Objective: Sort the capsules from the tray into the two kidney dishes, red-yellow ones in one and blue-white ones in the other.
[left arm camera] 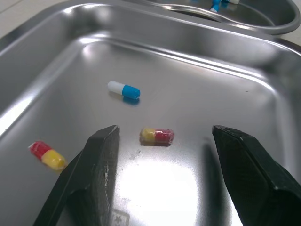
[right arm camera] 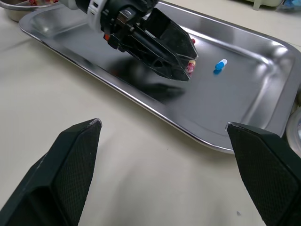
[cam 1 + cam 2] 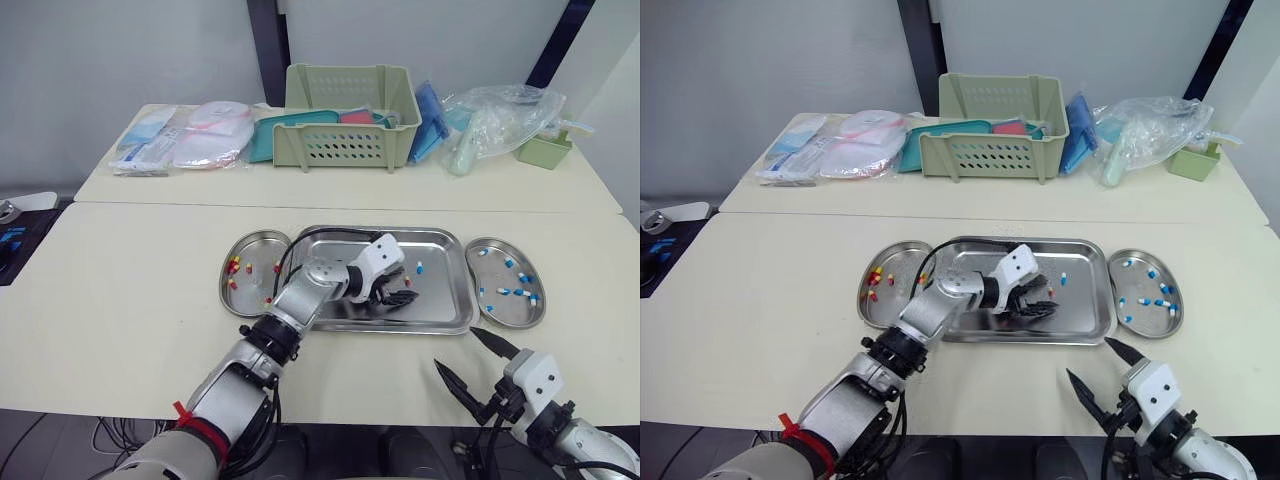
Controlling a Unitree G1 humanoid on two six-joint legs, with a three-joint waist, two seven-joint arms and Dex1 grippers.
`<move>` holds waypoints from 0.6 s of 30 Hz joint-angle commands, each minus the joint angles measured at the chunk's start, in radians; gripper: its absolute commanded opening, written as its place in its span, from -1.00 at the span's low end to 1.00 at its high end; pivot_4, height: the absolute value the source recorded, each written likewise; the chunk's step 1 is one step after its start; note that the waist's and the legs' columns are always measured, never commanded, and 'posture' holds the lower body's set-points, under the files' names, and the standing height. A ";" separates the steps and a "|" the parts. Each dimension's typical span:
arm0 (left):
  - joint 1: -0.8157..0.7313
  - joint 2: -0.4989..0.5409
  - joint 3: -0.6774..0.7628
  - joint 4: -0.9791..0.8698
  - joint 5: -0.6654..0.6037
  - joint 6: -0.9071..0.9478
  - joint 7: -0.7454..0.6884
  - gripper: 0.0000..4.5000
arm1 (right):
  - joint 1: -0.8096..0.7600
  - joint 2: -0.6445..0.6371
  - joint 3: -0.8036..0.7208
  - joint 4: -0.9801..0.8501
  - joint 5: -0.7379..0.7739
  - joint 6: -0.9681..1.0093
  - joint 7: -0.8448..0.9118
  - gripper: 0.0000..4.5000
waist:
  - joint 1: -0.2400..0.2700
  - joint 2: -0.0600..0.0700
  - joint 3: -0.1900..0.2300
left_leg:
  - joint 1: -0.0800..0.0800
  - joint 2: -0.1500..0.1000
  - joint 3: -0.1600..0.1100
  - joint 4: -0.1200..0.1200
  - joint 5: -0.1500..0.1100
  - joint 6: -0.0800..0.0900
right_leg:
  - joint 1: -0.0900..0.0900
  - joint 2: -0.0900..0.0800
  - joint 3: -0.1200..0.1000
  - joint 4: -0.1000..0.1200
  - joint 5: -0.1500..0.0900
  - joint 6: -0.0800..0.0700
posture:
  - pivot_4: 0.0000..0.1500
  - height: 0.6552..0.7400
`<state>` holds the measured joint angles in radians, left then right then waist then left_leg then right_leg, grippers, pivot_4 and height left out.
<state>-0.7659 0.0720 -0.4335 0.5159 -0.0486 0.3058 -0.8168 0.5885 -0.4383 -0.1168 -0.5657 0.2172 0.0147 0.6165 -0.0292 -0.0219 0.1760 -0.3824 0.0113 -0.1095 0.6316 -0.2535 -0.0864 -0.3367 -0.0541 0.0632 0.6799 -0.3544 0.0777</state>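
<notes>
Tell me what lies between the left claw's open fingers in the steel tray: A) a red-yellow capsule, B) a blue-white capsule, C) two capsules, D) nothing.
A: the left wrist view has one small red-and-yellow capsule lying on the rectangular stainless-steel tray between the fingers of the open left claw, with the blue-and-white capsule beyond the fingertips.

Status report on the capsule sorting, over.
Left gripper open, straddling a red-yellow capsule in the tray. Right gripper open, clear of the tray. Blue-white capsule and second red-yellow capsule lie nearby; nothing blocking.
</notes>
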 commanded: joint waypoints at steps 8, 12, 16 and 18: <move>-0.036 -0.043 -0.007 0.090 0.067 -0.036 -0.015 0.18 | 0.004 -0.002 0.008 -0.079 0.008 0.045 -0.031 1.00 | -0.001 0.000 0.000 | 0.000 0.000 0.000 0.000 0.000 0.000 | 0.000 0.000 0.000 0.000 0.000 0.000 | 1.00 1.00; -0.027 -0.040 -0.003 0.080 0.072 -0.026 -0.022 -0.34 | 0.002 -0.002 0.010 -0.084 0.010 0.054 -0.036 1.00 | -0.001 0.000 0.000 | 0.000 0.000 0.000 0.000 0.000 0.000 | 0.000 0.000 0.000 0.000 0.000 0.000 | 1.00 1.00; -0.008 -0.027 -0.001 0.041 0.069 -0.011 -0.037 -0.83 | -0.007 -0.003 0.011 -0.085 0.011 0.064 -0.038 1.00 | -0.001 0.000 0.000 | 0.000 0.000 0.000 0.000 0.000 0.000 | 0.000 0.000 0.000 0.000 0.000 0.000 | 1.00 1.00; -0.002 -0.023 0.001 0.022 0.067 -0.006 -0.044 -0.83 | -0.013 -0.004 0.013 -0.085 0.012 0.066 -0.039 1.00 | -0.001 0.000 0.000 | 0.000 0.000 0.000 0.000 0.000 0.000 | 0.000 0.000 0.000 0.000 0.000 0.000 | 1.00 1.00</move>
<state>-0.7812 0.0452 -0.4248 0.5567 0.0066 0.2840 -0.8460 0.5762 -0.4384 -0.0972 -0.6118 0.2183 0.0835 0.5843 -0.0300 -0.0216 0.1757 -0.3821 0.0113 -0.1097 0.6316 -0.2535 -0.0864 -0.3365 -0.0541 0.0632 0.6800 -0.3545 0.0778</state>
